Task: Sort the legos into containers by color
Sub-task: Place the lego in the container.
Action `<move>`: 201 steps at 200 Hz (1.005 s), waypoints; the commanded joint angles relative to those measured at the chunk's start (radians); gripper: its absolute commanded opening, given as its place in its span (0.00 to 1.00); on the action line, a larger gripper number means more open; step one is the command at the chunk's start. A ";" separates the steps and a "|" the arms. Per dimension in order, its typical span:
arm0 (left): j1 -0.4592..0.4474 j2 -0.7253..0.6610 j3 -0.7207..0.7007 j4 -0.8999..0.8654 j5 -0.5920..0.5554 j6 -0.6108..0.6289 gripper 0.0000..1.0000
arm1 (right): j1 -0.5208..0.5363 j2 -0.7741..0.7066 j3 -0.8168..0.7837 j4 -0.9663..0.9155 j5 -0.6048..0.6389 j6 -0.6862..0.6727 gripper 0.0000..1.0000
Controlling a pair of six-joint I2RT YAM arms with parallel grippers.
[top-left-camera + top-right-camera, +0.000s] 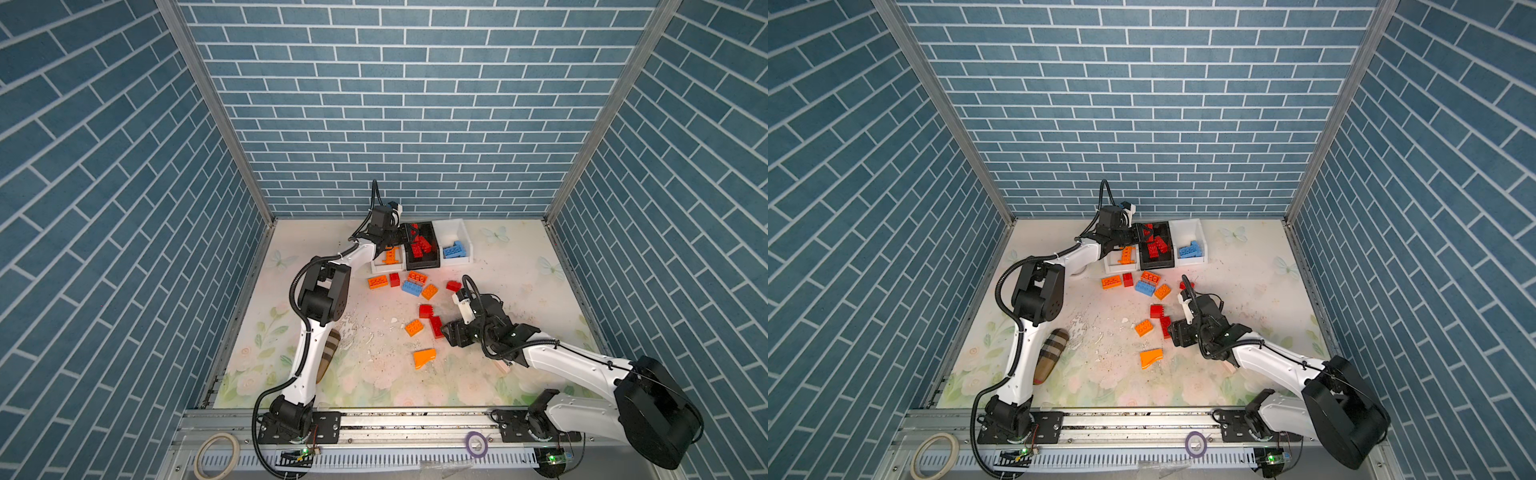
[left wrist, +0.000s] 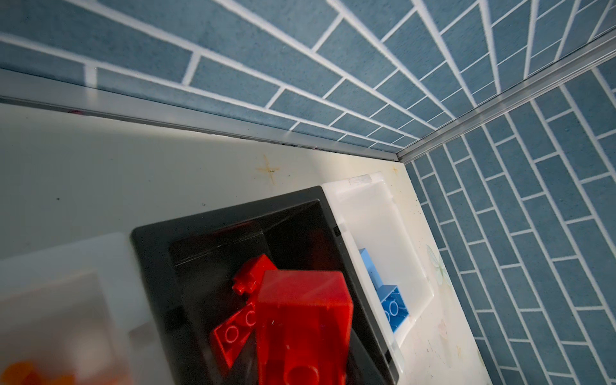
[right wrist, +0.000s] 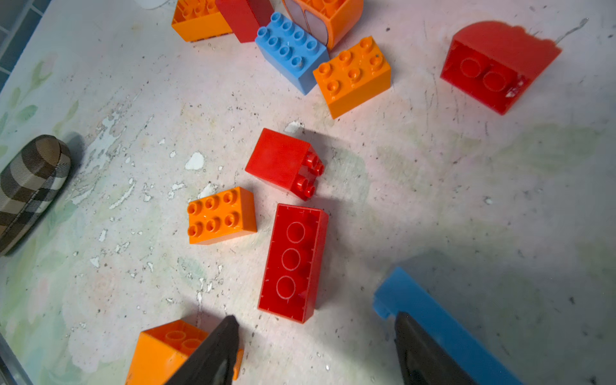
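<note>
My left gripper (image 1: 409,237) hangs over the black container (image 1: 423,262) at the back, opening around a red lego (image 2: 303,320); its fingers are hidden behind the brick in the left wrist view. More red legos (image 2: 233,336) lie in that bin. A white container (image 1: 386,268) holds orange legos, and another white container (image 1: 451,228) holds blue ones (image 1: 454,251). My right gripper (image 3: 315,318) is open just above the table, next to a long red lego (image 3: 293,263). A long blue lego (image 3: 443,326) lies beside one finger. Several loose legos (image 1: 429,291) are scattered mid-table.
A brown plaid pouch (image 1: 328,351) lies beside the left arm. A tape roll (image 1: 217,455) and a purple ring (image 1: 476,441) rest on the front rail. A small pale object (image 1: 503,366) sits under the right arm. Brick-pattern walls close three sides.
</note>
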 commanded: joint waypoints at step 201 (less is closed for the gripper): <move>-0.003 -0.552 -0.584 0.081 -0.163 0.121 0.64 | 0.144 0.277 0.173 -0.027 0.181 0.039 0.65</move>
